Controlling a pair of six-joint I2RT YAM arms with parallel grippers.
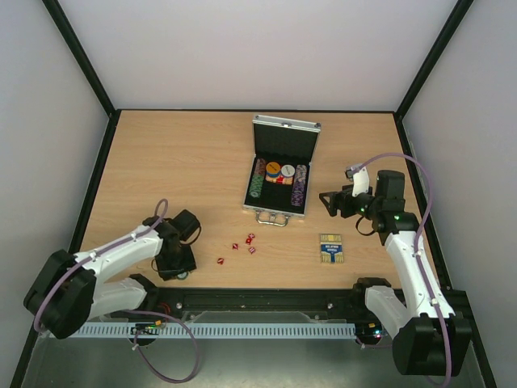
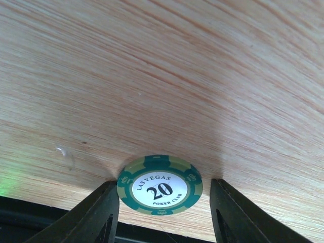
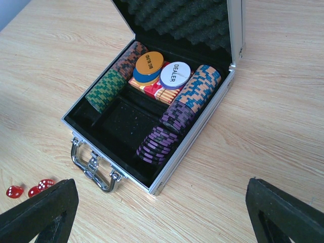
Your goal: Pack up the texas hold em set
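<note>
The silver case lies open at mid-table with rows of poker chips and a card pack inside. In the right wrist view the case holds green, purple and blue chip rows. My right gripper hovers open and empty beside the case's right side, fingers wide apart. My left gripper is open, down at the table near its front edge, with a green "20" chip lying flat between its fingers. Several red dice and the blue-and-yellow deck box lie on the table.
The case's metal handle faces the arms. Three dice show left of the handle in the right wrist view. Black frame posts and white walls bound the wooden table. A black rail runs along the near edge.
</note>
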